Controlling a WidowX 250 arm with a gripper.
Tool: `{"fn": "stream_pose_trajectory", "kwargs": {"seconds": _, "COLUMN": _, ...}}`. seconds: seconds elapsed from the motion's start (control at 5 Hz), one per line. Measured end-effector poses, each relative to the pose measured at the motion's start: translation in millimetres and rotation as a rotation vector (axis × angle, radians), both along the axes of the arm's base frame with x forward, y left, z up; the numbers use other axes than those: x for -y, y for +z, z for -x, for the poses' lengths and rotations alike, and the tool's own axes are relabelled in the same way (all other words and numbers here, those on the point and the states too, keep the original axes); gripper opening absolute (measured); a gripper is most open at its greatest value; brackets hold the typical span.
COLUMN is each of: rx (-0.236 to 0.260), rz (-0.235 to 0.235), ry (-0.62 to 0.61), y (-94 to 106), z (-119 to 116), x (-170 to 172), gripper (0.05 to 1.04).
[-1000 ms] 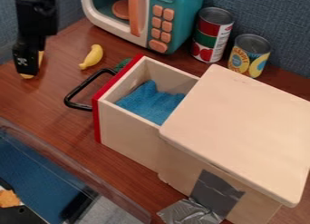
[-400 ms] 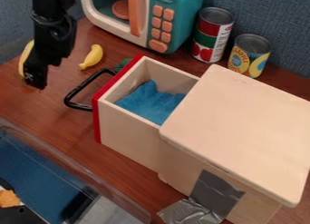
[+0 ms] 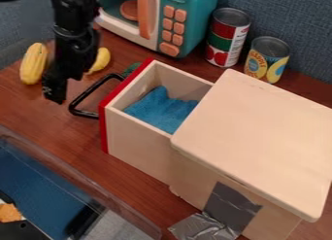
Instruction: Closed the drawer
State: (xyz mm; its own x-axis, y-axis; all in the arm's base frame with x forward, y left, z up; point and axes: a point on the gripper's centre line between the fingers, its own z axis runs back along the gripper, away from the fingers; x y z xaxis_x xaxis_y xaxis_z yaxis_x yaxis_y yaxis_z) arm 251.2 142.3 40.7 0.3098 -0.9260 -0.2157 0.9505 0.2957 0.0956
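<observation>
Black gripper [image 3: 63,88] by the handle [image 3: 83,112], clenched or not I can't tell, red-fronted drawer [image 3: 133,142] open, blue cloth [image 3: 160,110] inside, cans [image 3: 227,39] near the counter's back edge [image 3: 303,80]

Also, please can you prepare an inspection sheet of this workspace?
Surface: brown wood table
Drawer: open, blue cloth inside
Handle: black, on the drawer's red front
Box: grey tape on its side
Clutter: two yellow toys, two cans, toy microwave; clear-walled bin at the lower left corner
Claw: hangs near the handle
Cables: part of a black one at the top left corner
Surroundings: blue fabric wall behind the cans
</observation>
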Motion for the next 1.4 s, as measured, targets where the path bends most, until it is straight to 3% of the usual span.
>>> {"fn": "stream_pose_trajectory", "kwargs": {"seconds": 0.8, "rx": 0.036, "rz": 0.108, "ry": -0.089, "y": -15.3, "z": -19.9, "x": 56.5, "gripper": 1.0}}
{"fn": "stream_pose_trajectory", "kwargs": {"seconds": 1.2, "rx": 0.034, "rz": 0.16, "ry": -0.169, "y": -21.5, "z": -14.7, "x": 98.1, "gripper": 1.0}}
{"fn": "stream_pose_trajectory", "kwargs": {"seconds": 1.4, "rx": 0.053, "rz": 0.183, "ry": -0.234, "y": -14.9, "z": -11.9, "x": 123.4, "gripper": 1.0}}
